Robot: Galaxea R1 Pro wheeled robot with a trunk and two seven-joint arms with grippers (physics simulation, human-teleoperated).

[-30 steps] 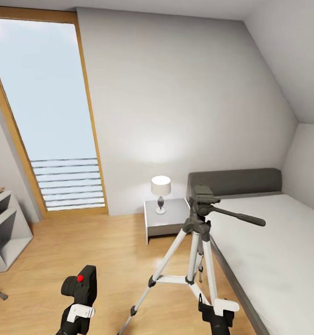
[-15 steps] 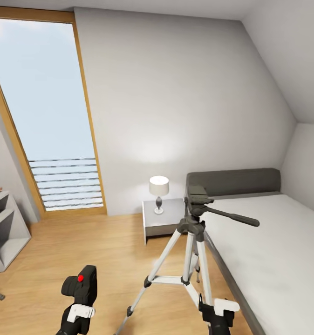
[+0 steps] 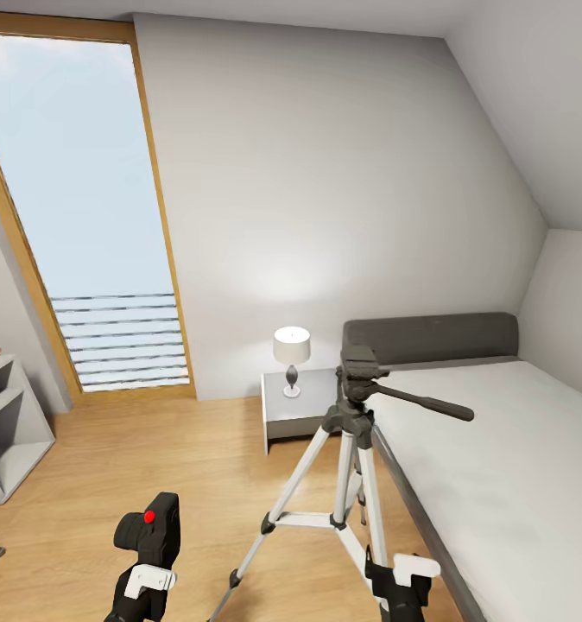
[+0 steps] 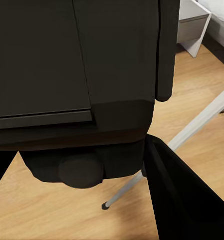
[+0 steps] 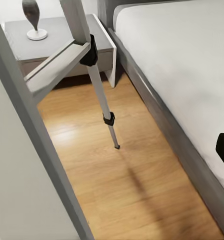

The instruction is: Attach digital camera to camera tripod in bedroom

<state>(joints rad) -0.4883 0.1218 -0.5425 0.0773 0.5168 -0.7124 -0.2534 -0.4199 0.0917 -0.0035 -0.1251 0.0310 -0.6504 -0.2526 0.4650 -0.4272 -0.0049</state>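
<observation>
Standing on bare wood floor (image 3: 153,449), the tripod (image 3: 347,484) has open floor toward the window (image 3: 84,225) and the bed (image 3: 507,466) close along its other side. Its near leg rises just beside the right gripper (image 3: 401,580), whose finger state I cannot tell. A nightstand (image 3: 300,406) with a lamp (image 3: 291,358) sits beyond the tripod, against the pale wall under a sloped ceiling. The left gripper (image 3: 148,570) is clamped on the camera (image 3: 148,536), a small black box with a red button on top, held upright above the fingers, well apart from the tripod's black head.
</observation>
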